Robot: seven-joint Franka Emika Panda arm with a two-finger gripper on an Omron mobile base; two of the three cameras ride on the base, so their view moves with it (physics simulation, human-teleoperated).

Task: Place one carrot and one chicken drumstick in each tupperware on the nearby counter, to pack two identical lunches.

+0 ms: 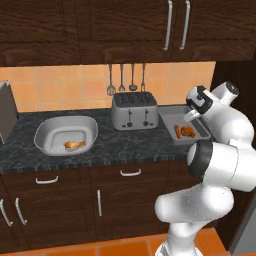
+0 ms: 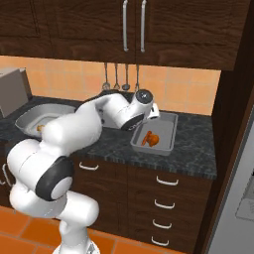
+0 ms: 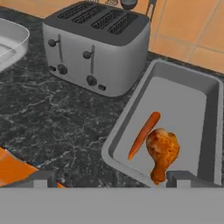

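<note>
The rectangular tupperware (image 3: 211,127) on the dark counter (image 3: 61,122) holds one carrot (image 3: 144,134) and one chicken drumstick (image 3: 162,151), lying side by side and touching. My gripper (image 3: 113,179) hovers open well above the near end of that tray, fingers wide apart with nothing between them. In the base views the gripper (image 1: 191,116) (image 2: 149,118) hangs over the tray (image 1: 168,111) (image 2: 171,130) with its carrot (image 1: 177,131) (image 2: 147,138) and drumstick (image 1: 188,131) (image 2: 154,140). The rounded tupperware (image 1: 65,120) (image 2: 32,113) to the left holds a second drumstick (image 1: 74,145) (image 2: 40,127).
A silver toaster (image 1: 133,110) (image 3: 96,43) stands between the two containers, close to the tray's left wall. Utensils (image 1: 126,77) hang on the tiled wall behind it. A grey appliance (image 1: 6,110) sits at the counter's far left. A dark tall panel (image 2: 228,124) bounds the counter on the right.
</note>
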